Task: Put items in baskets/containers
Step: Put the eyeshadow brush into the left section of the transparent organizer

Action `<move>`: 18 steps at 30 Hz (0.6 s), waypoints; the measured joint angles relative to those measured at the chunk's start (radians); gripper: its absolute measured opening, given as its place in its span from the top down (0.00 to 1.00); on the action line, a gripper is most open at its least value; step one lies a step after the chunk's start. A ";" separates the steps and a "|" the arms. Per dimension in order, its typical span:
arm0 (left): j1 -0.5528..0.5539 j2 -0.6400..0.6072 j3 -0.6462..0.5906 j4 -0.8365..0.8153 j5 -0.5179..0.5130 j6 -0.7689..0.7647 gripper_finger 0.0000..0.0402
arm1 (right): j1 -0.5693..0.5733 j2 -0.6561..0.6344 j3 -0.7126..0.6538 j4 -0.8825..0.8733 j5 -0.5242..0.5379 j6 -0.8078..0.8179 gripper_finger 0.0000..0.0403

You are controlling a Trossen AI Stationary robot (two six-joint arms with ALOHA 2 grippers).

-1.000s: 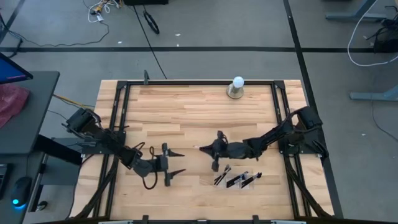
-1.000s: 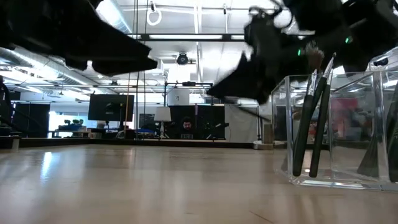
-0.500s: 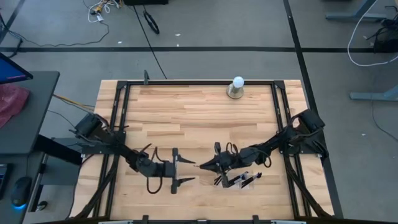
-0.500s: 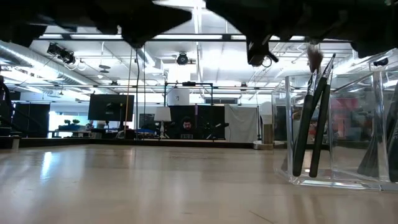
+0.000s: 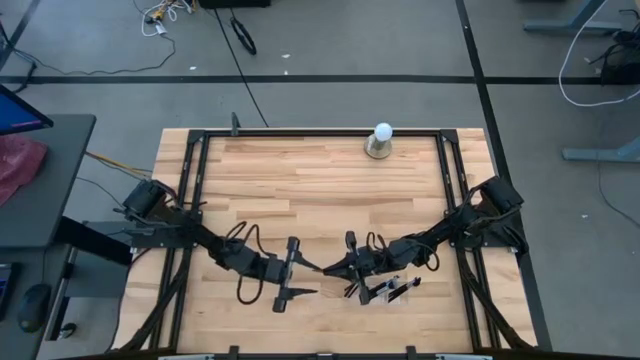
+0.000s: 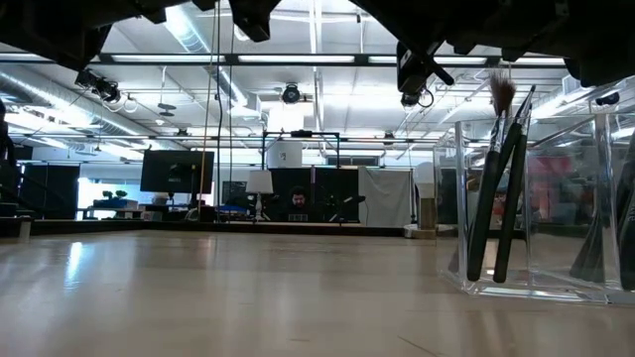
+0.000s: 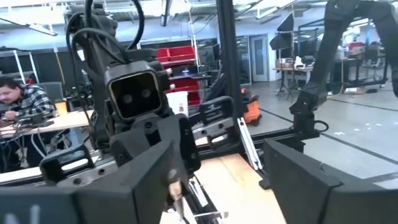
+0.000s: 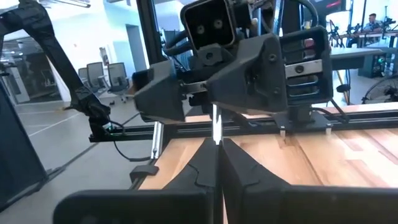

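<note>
The clear tray [image 5: 391,289] stands on the wooden surface [image 5: 300,190], several brushes [image 6: 501,178] leaning upright inside it. Just beside the tray, the right gripper [image 5: 328,269], jaws pressed together, pinches one thin brush [image 8: 216,127]; facing it, the left gripper [image 5: 300,270] holds its jaws spread. Risk: a mistimed handover would let the brush drop outside the tray. No legible writing or brand.

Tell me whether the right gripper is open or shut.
Shut: the right gripper's fingers meet around a thin brush, facing the open left gripper.
</note>
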 joint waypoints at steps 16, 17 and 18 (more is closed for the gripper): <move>0.000 0.000 -0.002 -0.041 -0.040 -0.001 0.77 | 0.000 0.000 0.000 0.002 -0.006 0.003 0.98; 0.000 0.000 -0.002 -0.041 -0.041 -0.001 0.79 | 0.000 0.000 0.000 0.002 -0.006 0.003 0.98; 0.000 0.000 -0.002 -0.041 -0.041 -0.001 0.83 | 0.000 0.000 0.000 0.001 -0.006 0.003 0.98</move>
